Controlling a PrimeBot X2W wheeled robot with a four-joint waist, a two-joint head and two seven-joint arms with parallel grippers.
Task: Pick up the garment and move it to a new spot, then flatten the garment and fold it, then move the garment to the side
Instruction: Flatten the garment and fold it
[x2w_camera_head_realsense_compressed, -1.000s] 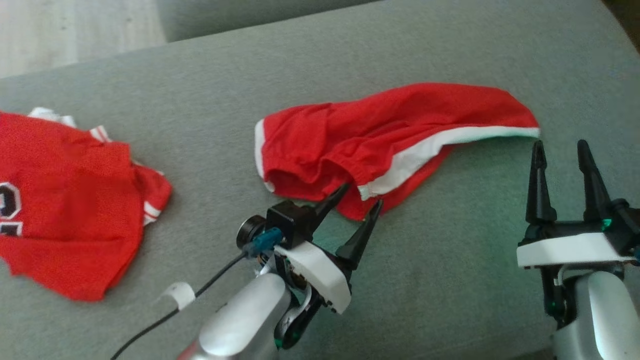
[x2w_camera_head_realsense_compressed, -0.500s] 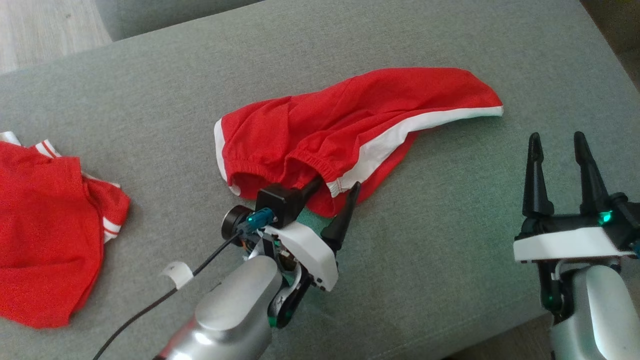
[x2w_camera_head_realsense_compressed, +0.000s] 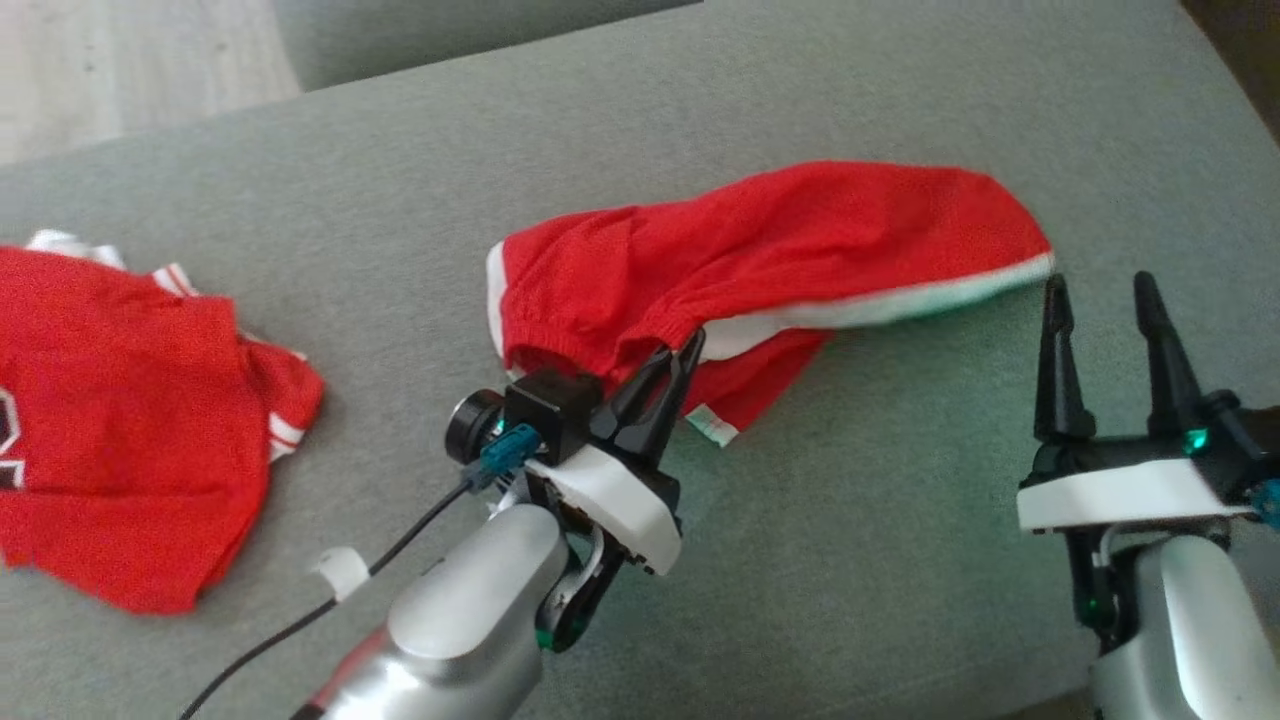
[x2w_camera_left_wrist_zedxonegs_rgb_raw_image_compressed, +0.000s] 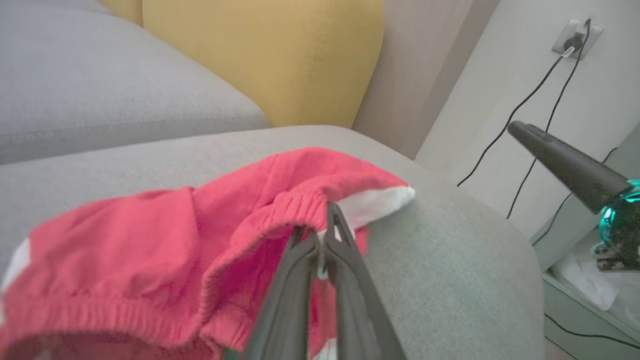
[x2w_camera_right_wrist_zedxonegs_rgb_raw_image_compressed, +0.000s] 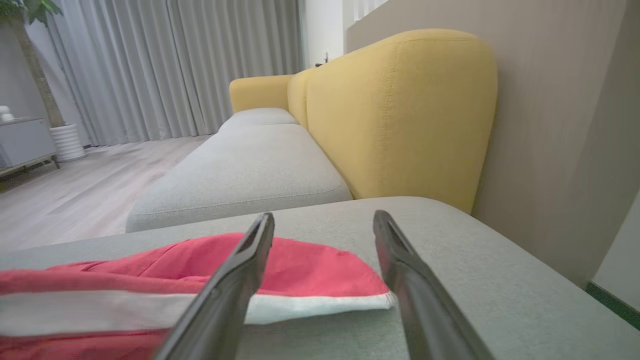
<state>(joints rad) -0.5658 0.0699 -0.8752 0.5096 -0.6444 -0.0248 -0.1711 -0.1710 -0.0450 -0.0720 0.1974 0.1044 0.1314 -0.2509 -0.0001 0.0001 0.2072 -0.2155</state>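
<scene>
While the right tool (x2w_camera_head_realsense_compressed: 1098, 285) sits with fingers apart, the left tool (x2w_camera_head_realsense_compressed: 680, 350) is clamped on the red shorts (x2w_camera_head_realsense_compressed: 800, 230).
Head view takes in a red jersey (x2w_camera_head_realsense_compressed: 120, 400) well off to the left on the grey sofa cushion (x2w_camera_head_realsense_compressed: 900, 500); left wrist view goes close on the elastic waistband (x2w_camera_left_wrist_zedxonegs_rgb_raw_image_compressed: 290, 207) in the pinch. Shorts stretch across the cushion, striped end just past the right tool's tips. A second ago those left fingers were still spread.

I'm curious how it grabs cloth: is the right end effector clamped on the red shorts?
No, the right end effector stands with fingers spread apart, not pinching the red shorts.
</scene>
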